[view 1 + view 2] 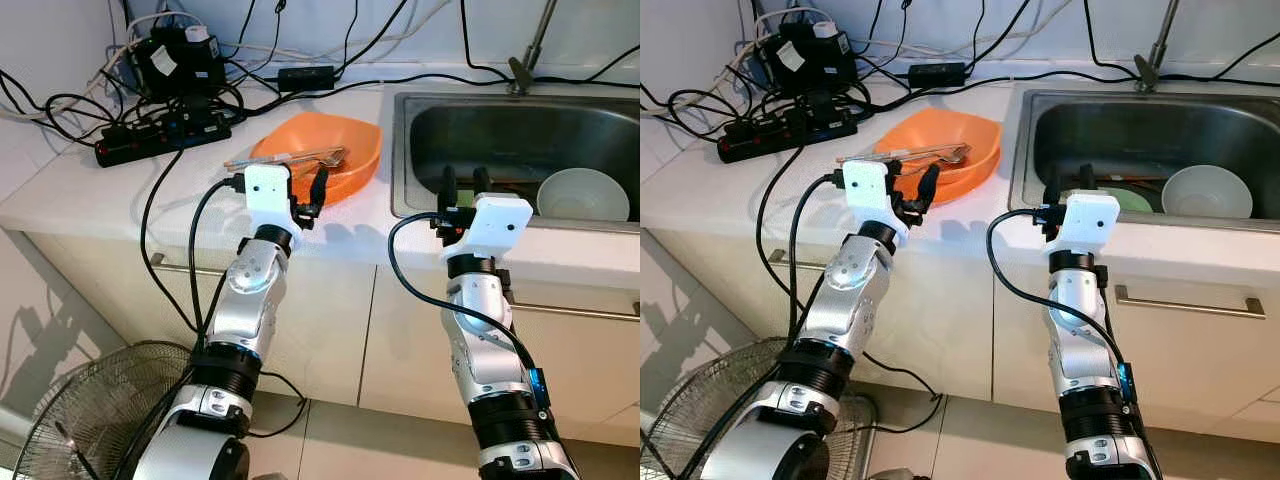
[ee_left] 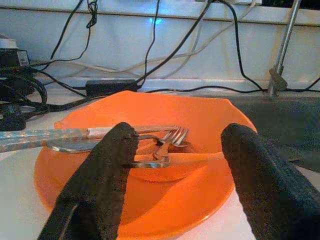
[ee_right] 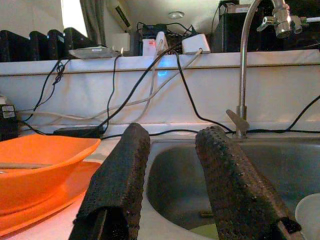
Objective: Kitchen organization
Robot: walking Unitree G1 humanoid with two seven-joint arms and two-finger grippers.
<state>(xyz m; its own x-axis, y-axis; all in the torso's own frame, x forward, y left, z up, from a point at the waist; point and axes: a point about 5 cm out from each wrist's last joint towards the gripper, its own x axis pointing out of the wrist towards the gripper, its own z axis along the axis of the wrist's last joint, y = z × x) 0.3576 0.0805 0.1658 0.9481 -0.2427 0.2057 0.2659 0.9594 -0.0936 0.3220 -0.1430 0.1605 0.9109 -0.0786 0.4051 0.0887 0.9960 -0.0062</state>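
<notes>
An orange bowl (image 1: 330, 150) rests on an orange plate (image 2: 165, 200) on the white counter, left of the sink. A fork (image 2: 167, 142) and other cutlery with pale handles (image 2: 50, 135) lie across the bowl. My left gripper (image 1: 303, 196) is open, just in front of the plate's near edge, its fingers (image 2: 107, 170) apart. My right gripper (image 1: 464, 186) is open at the sink's front rim, with nothing between its fingers (image 3: 120, 185). Inside the sink (image 1: 470, 125) a white bowl (image 1: 583, 195) and a green dish (image 1: 1130, 199) lie.
A black power strip (image 1: 160, 135) with adapters and tangled cables crowds the counter's back left. The tap (image 3: 242, 65) rises behind the sink. A floor fan (image 1: 90, 420) stands low on the left. Cabinet fronts with a bar handle (image 1: 1185, 301) are below.
</notes>
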